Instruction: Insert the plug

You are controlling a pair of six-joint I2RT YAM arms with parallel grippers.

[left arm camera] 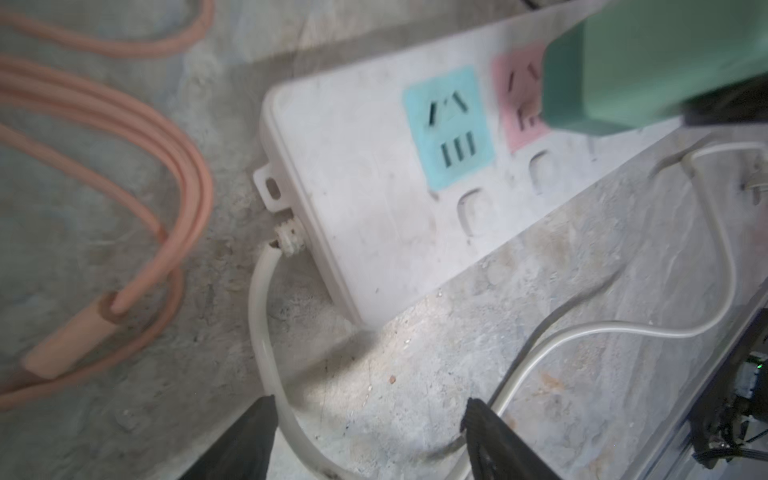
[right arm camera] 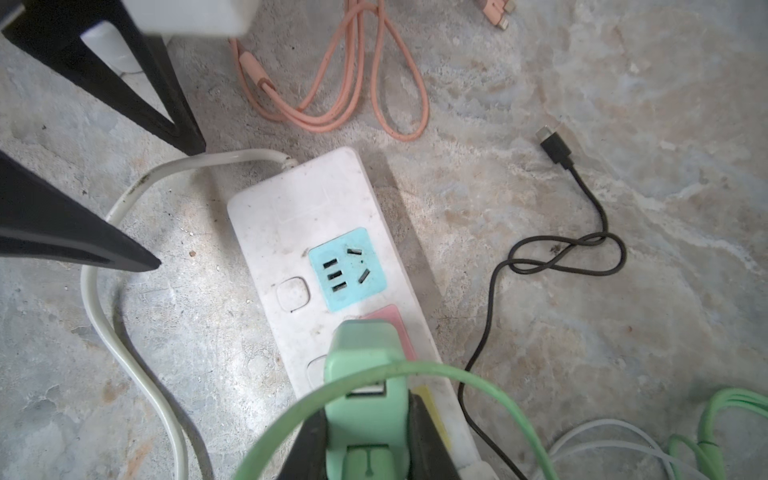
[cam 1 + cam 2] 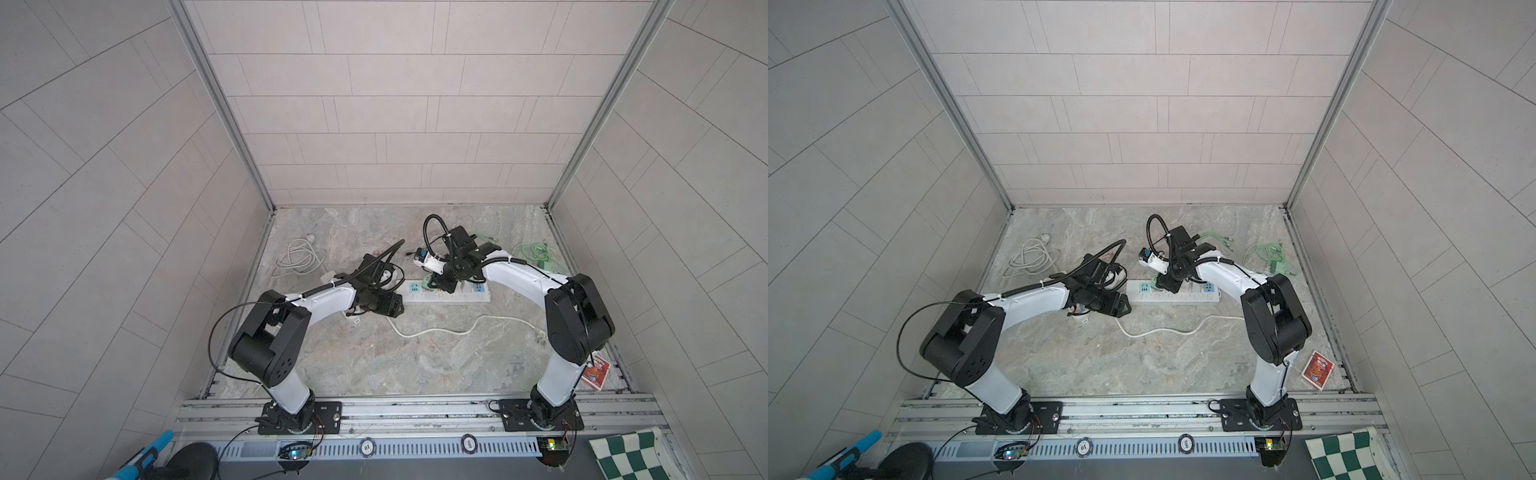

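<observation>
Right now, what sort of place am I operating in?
Probably a robot data-collection booth, not a home: tile-print wall panels in aluminium framing, arm bases bolted to a slotted rail, a power strip on a stone-pattern tabletop.

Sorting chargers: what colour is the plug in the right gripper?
Mint green plug, clearest in the right wrist view.

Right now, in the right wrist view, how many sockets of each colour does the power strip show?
blue socket: 1
pink socket, partly under the green plug: 1
yellow socket, only a sliver: 1
Total: 3
</observation>
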